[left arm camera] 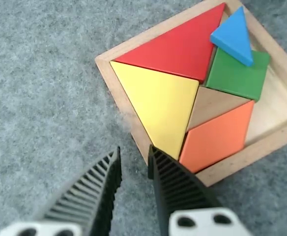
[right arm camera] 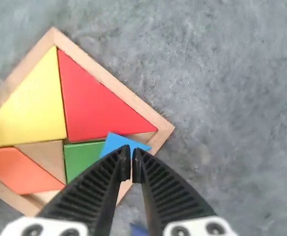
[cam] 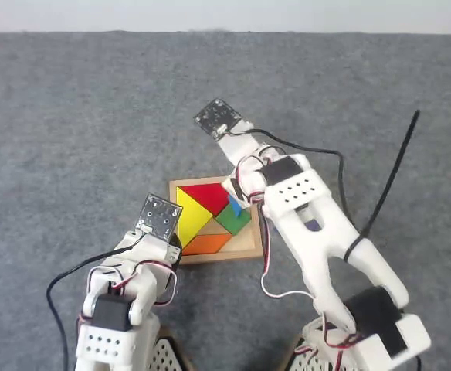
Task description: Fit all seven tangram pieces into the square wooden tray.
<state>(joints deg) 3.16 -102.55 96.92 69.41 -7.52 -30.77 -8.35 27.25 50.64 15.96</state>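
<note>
The square wooden tray (left arm camera: 242, 160) holds a red triangle (left arm camera: 180, 46), a yellow triangle (left arm camera: 158, 103), a green square (left arm camera: 234, 76) and an orange parallelogram (left arm camera: 217, 135). A small blue triangle (left arm camera: 234, 37) lies askew, partly on the green square and near the rim. Between yellow, green and orange is a tan triangular patch (left arm camera: 215, 105). My left gripper (left arm camera: 133, 152) is slightly open and holds nothing, just off the tray's near corner. My right gripper (right arm camera: 130, 149) is shut and holds nothing, above the blue triangle (right arm camera: 115, 142).
A small blue-purple piece (cam: 312, 226) lies on the grey mat, mostly hidden under the right arm. A bare strip of tray floor (left arm camera: 276, 105) shows beside the green square. Open mat surrounds the tray (cam: 218, 257) at the far and left sides.
</note>
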